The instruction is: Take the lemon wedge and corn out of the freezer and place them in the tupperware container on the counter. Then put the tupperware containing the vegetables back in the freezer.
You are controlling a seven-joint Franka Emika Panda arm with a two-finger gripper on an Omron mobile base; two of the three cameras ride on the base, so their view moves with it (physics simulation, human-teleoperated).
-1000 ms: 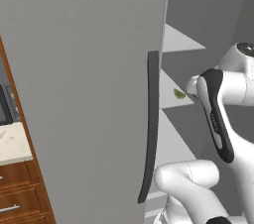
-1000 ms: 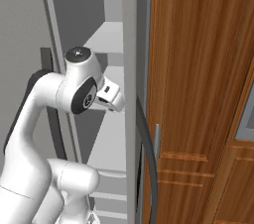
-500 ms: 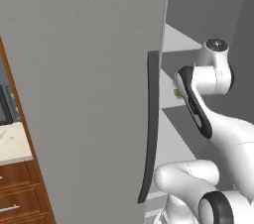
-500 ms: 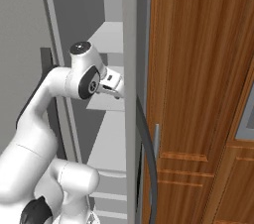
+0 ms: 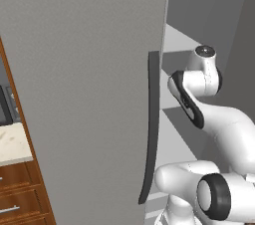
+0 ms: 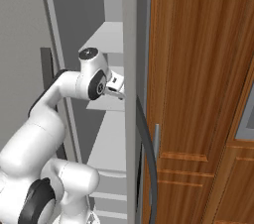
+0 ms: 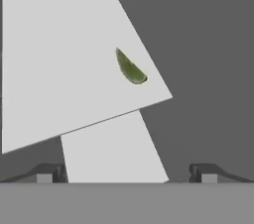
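The freezer [image 5: 84, 94] stands with its flat grey right door swung open, and the closed left door's dark curved handle [image 5: 151, 129] faces me. My arm reaches inside between the pale shelves [image 6: 106, 39]. The lemon wedge [image 7: 130, 68], a small olive-green sliver, lies near the right front corner of a pale shelf [image 7: 54, 59]. My gripper [image 7: 128, 173] is open and empty. It sits short of the wedge and below that shelf's edge, its two dark fingertips [image 7: 51, 172] wide apart. The corn and the tupperware container are out of view.
The grey freezer door edge [image 6: 130, 99] stands just right of my hand, with tall brown wooden cabinets [image 6: 198, 94] beyond it. A corner of the cream counter [image 5: 10, 144] with wooden drawers below shows at the far left, beside the closed left door.
My arm has swung forward and up, further into the freezer, and now covers the wedge in the left base view. The jaws have stayed open.
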